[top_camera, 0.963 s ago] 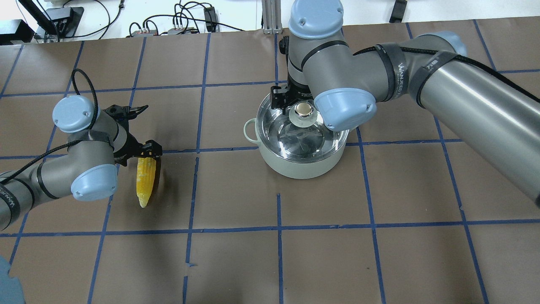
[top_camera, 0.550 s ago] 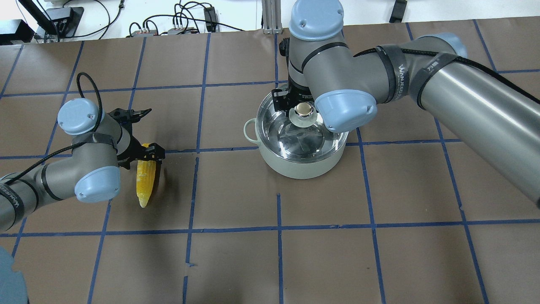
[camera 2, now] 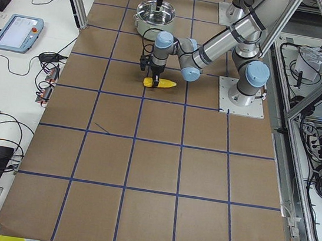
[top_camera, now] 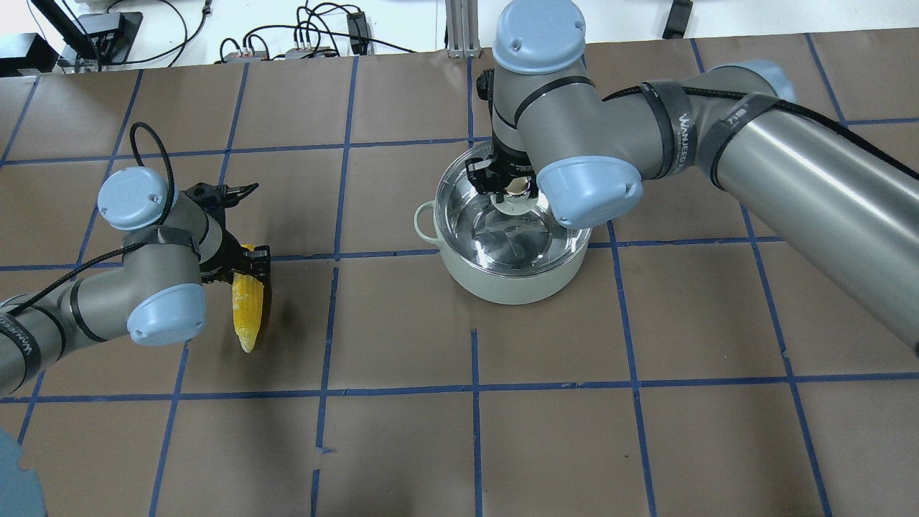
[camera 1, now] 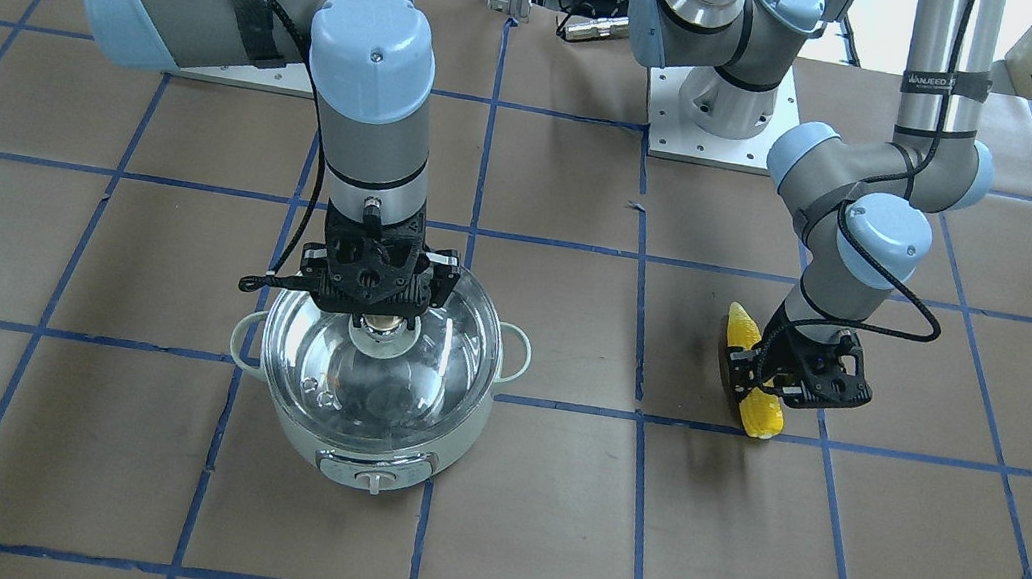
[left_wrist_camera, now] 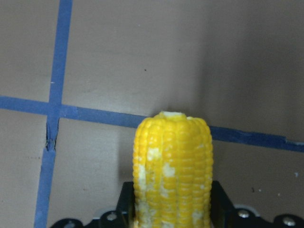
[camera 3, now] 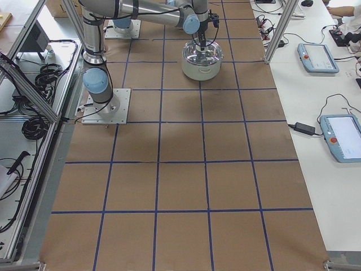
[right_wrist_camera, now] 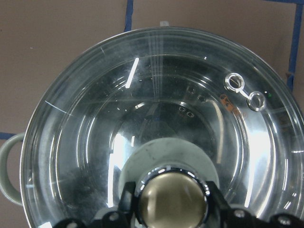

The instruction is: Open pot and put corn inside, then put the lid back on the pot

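Overhead view, lower left: corn lies flat on the table. Its long axis runs roughly top to bottom of the frame, with the pointed tip toward the bottom edge and the blunt end up under my left pincer. In the left wrist view my fingers press both sides of the cob near that blunt end, so I read it as gripped, not lifted.

Farther up, centre of the frame: pot, with the lid seated level on its rim. My right pincer is narrow around the knob, fingers hugging both sides. It looks clamped.

Step in hand: opening the pot, not yet done. The next move should be a straight lift of the lid, clear of the rim, then aside. The corn then travels right and goes in tip-down or laid flat.
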`<act>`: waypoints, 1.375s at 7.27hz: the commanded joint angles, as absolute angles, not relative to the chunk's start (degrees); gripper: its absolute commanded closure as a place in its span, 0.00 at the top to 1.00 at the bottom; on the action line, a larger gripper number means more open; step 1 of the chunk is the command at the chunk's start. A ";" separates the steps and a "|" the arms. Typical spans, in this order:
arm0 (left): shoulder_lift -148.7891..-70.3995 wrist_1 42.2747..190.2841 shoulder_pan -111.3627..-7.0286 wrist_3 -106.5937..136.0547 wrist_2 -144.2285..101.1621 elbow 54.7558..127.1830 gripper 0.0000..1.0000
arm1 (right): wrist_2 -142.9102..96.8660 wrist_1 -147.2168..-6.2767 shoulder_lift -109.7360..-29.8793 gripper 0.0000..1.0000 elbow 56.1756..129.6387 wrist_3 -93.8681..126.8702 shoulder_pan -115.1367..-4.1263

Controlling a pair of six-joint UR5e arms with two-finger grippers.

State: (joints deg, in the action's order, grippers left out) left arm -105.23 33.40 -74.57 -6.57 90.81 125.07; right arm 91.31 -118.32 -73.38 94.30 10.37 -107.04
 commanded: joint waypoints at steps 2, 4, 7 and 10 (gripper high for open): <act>-104.16 37.76 -74.71 -6.24 91.14 122.19 0.15 | 91.32 -118.21 -73.48 0.66 93.96 10.28 -106.70; -97.86 63.07 -74.97 -3.97 91.41 109.31 0.13 | 91.32 -118.21 -73.48 0.53 93.69 8.79 -106.61; -93.87 75.84 -81.17 1.36 91.40 100.30 0.12 | 91.41 -118.21 -73.48 0.46 93.34 8.79 -106.61; -95.27 78.04 -88.41 10.78 92.99 97.12 0.12 | 91.93 -106.05 -77.15 0.44 87.82 8.62 -105.21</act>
State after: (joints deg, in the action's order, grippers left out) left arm -94.93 76.97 -86.14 6.95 92.98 98.19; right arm 91.83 -112.12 -75.15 90.33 8.74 -106.06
